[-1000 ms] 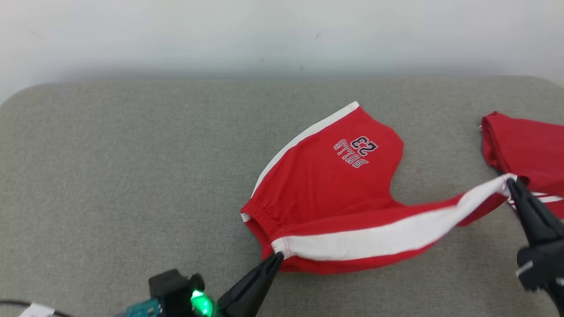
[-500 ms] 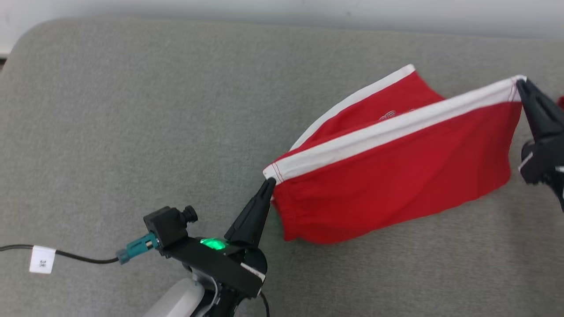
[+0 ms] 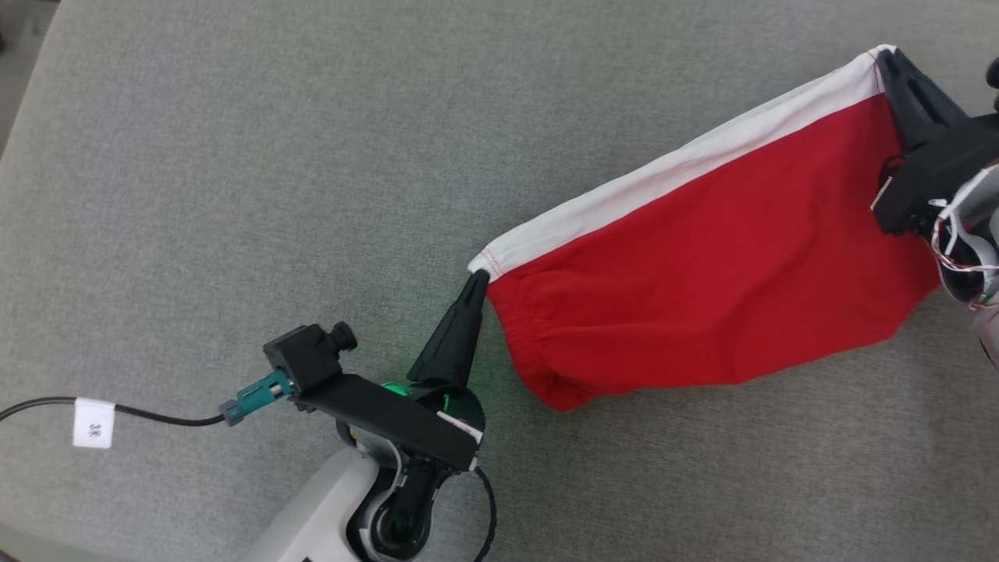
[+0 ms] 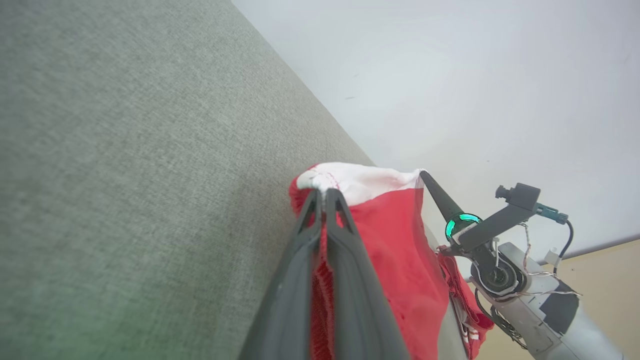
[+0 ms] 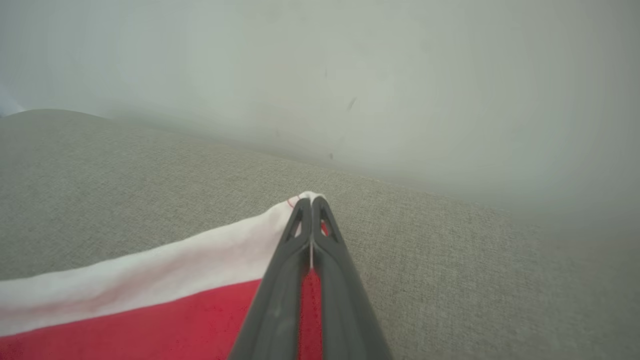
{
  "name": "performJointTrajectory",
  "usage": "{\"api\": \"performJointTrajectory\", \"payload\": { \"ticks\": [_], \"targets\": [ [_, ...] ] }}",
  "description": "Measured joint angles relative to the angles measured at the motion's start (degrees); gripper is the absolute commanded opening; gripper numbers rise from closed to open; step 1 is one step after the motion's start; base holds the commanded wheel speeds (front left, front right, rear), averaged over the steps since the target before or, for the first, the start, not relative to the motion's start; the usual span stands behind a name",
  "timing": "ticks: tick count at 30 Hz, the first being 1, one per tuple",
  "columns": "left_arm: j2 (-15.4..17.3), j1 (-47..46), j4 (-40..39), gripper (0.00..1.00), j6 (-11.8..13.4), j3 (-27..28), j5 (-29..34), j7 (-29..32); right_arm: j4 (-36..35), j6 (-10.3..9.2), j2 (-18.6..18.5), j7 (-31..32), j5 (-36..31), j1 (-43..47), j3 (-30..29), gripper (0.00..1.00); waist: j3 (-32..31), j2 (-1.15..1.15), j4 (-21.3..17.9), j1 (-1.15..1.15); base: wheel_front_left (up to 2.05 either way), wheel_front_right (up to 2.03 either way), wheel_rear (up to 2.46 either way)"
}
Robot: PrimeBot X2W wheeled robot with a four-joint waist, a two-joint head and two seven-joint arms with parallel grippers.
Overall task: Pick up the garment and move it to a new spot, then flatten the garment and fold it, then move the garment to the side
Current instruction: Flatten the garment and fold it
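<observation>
Left gripper (image 3: 477, 282): jaws pressed together, pinching one end of the white stripe on the garment (image 3: 702, 265). Right gripper (image 3: 892, 61): likewise clamped on the stripe's far end. Garment: red, stretched between both over the grey padded surface (image 3: 234, 195). Step, judged: folding the garment in half. Next: lower evenly, let go. Nearby: tagged cable (image 3: 92, 422), well apart.

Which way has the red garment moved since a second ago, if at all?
Yes: the garment's held side has moved across and down towards the grey cushion, over the printed leg; it hangs stretched between left hand and right hand.
</observation>
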Motion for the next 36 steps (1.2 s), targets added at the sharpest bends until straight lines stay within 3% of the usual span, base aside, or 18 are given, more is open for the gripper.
{"api": "performJointTrajectory", "payload": {
  "ticks": [14, 15, 16, 17, 18, 19, 22, 25, 30, 36],
  "targets": [
    [-2.97, -1.46, 4.14, 0.00, -0.01, 1.87, 7.42, -0.08, 8.88, 0.00, 0.66, -6.00, 0.88, -5.52, 8.95, 0.00, 1.83, 0.00, 2.16, -0.01, 0.00, 0.00, 0.00],
    [-3.18, -1.45, 4.35, 0.00, -0.01, 2.16, 7.93, -0.08, 9.42, 0.00, 0.76, -6.21, 1.10, -5.75, 9.04, 0.05, 1.81, 0.00, 2.15, -0.01, 0.00, 0.00, 0.00],
    [-3.31, -1.43, 4.50, 0.07, -0.01, 2.37, 8.71, -0.08, 9.82, 0.00, 0.99, -6.49, 1.59, -5.80, 9.10, 0.30, 1.78, 0.00, 2.12, -0.01, 0.00, 0.00, 0.00],
    [-3.42, -1.41, 4.60, 0.26, -0.01, 2.61, 9.31, -0.08, 10.23, 0.00, 1.21, -6.65, 1.85, -5.80, 9.11, 0.81, 1.74, 0.00, 2.06, -0.01, 0.00, 0.00, 0.00],
    [-3.48, -1.41, 4.67, 0.56, -0.02, 2.93, 10.22, -0.08, 10.46, 0.00, 1.36, -6.95, 2.22, -5.82, 8.92, 1.00, 1.70, 0.00, 1.99, -0.01, 0.00, 0.00, 0.00],
    [-3.55, -1.38, 4.76, 1.00, -0.02, 3.39, 11.01, -0.08, 10.44, 0.00, 1.49, -7.05, 2.67, -5.88, 8.49, 1.00, 1.63, 0.00, 1.91, -0.01, 0.00, 0.00, 0.00],
    [-3.80, -0.95, 4.82, 1.00, -0.01, 5.56, 14.24, -0.08, 8.14, 0.00, 1.14, -7.22, 2.82, -5.71, 6.13, 1.00, 1.14, 0.00, 1.65, -0.01, 0.00, 0.00, 0.00],
    [-3.99, 0.47, 3.70, 1.00, 0.64, 8.49, 19.35, -0.08, 3.22, 0.00, -0.08, -7.31, 2.86, -3.31, -0.03, 1.00, 0.24, 0.00, 1.38, -0.01, 0.00, 0.00, 0.00],
    [-3.99, 5.94, -2.48, 1.00, 4.02, 13.25, 32.03, -0.09, -4.31, 0.00, -1.03, -7.40, 1.76, 7.71, -7.79, 1.00, -1.74, -0.01, 0.55, -0.01, 0.00, 0.00, 0.00],
    [-4.33, 15.17, -10.63, 1.00, 6.12, 14.73, 46.29, -0.10, -9.93, 0.00, -3.12, -7.43, 4.45, 21.02, -10.66, 1.00, -4.81, -0.01, 0.28, -0.02, 0.00, 0.00, 0.00]
  ]
}}
